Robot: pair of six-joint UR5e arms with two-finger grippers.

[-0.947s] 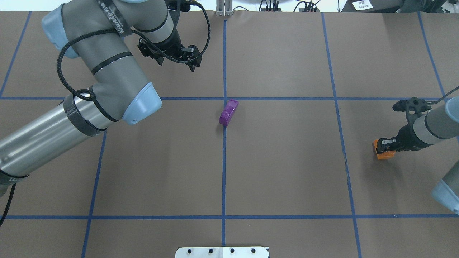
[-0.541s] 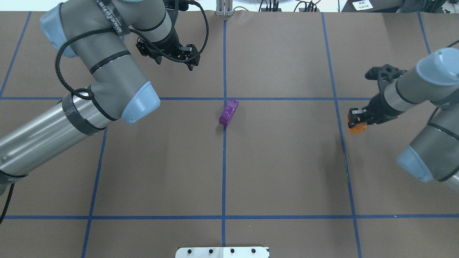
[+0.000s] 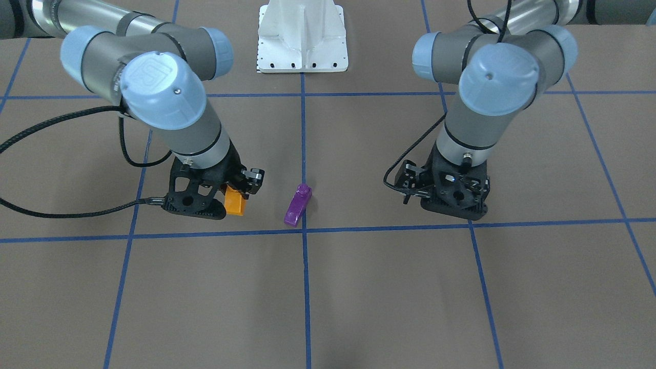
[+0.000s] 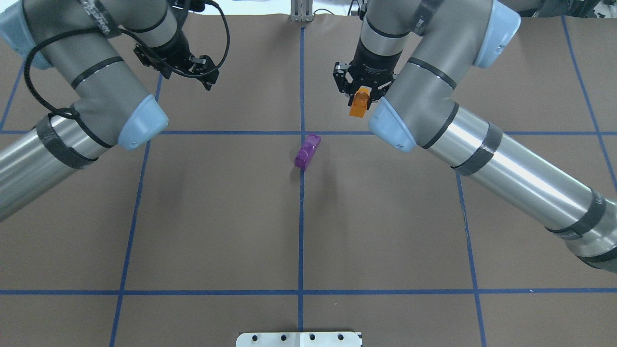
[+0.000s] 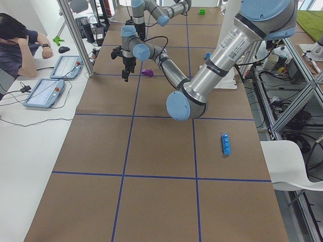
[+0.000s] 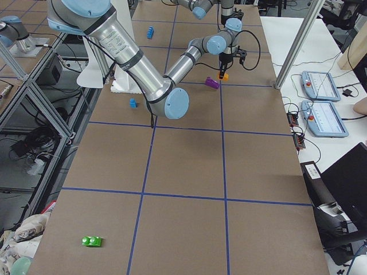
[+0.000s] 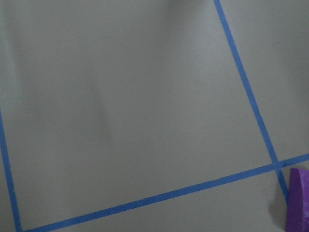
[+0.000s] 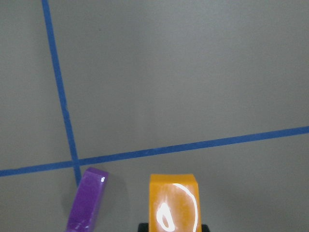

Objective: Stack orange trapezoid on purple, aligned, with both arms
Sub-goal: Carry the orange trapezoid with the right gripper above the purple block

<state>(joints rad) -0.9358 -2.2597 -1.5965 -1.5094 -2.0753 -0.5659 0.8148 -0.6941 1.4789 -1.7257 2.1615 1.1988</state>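
My right gripper (image 4: pixel 359 92) is shut on the orange trapezoid (image 4: pixel 359 105), which is held between its fingers well above the table. It also shows in the front view (image 3: pixel 235 203) and fills the bottom of the right wrist view (image 8: pixel 174 205). The purple brick (image 4: pixel 307 151) lies tilted on the table by the centre line crossing, in front of and to the left of the orange one; it shows in the front view (image 3: pixel 298 205) and right wrist view (image 8: pixel 87 203). My left gripper (image 4: pixel 205 71) is open and empty, well to the left of the purple brick (image 7: pixel 298 203).
The white robot base plate (image 3: pixel 302 36) is at the table's near edge. A long blue brick (image 5: pixel 226 143), a small blue brick (image 6: pixel 133 103) and a green brick (image 6: pixel 92 241) lie far from the centre. An operator (image 5: pixel 15 40) sits beside the table with tablets.
My right arm has carried the orange trapezoid from the far right of the table up and across to near the purple brick. My left gripper has moved left. The purple brick has not moved.
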